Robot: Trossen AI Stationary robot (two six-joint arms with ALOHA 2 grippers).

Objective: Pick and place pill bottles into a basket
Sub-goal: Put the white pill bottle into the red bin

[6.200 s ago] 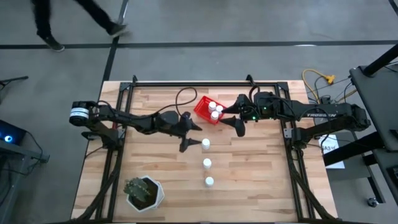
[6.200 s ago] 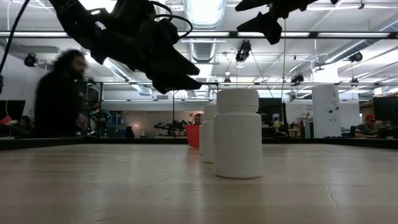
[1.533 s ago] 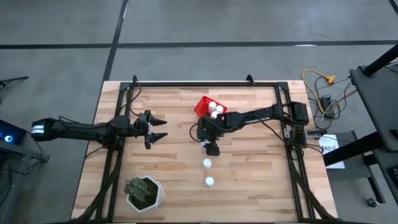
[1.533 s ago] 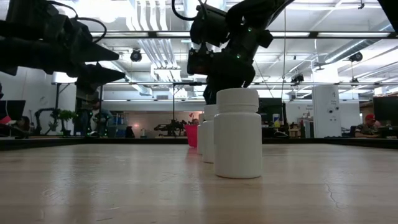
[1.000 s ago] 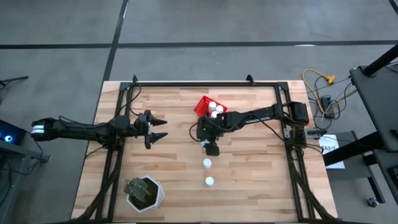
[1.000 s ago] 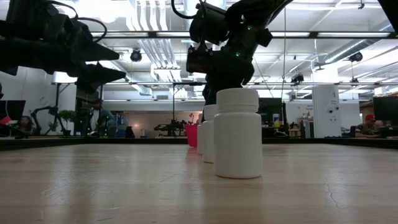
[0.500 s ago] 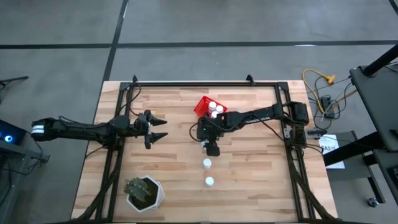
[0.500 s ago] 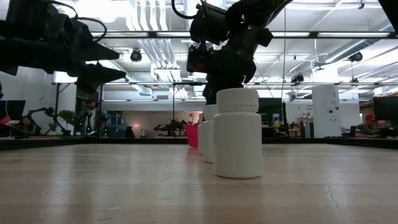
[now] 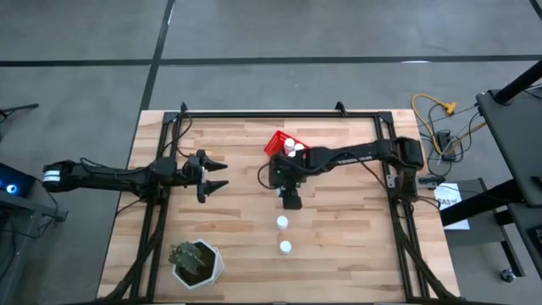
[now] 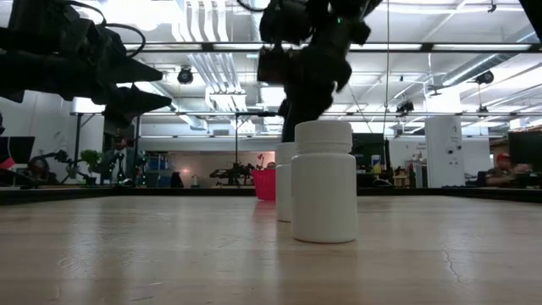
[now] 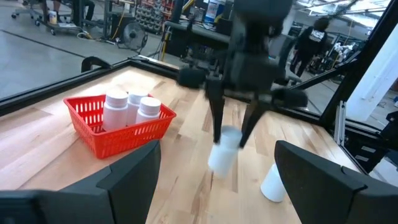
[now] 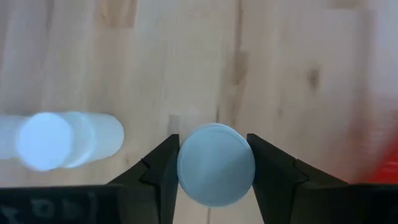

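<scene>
A pill bottle (image 12: pixel 216 163) is clasped between the two fingers of the right gripper (image 9: pixel 290 202), which press against its cap on both sides. In the left wrist view the same bottle (image 11: pixel 224 149) is seen hanging between the fingers of that gripper (image 11: pixel 231 134), tilted and clear of the table (image 9: pixel 339 246). The gripper is placed near the middle of the table, just in front of the basket (image 9: pixel 275 146).

The red basket (image 11: pixel 118 134) is set toward the far edge of the table, and three bottles (image 11: pixel 129 108) are seen standing upright inside it. Two more bottles (image 9: pixel 283 223) are left standing on the wood, one behind the other, in a line running from the gripper toward the near edge. In the low view the nearest bottle (image 10: pixel 323 180) is seen upright, with the second partly hidden behind it.

The left gripper (image 9: pixel 217 174) is held over the left part of the table, well apart from the bottles and basket, with its jaws spread and nothing between them.

A plant pot (image 9: pixel 196 262) is seen at the near left corner
</scene>
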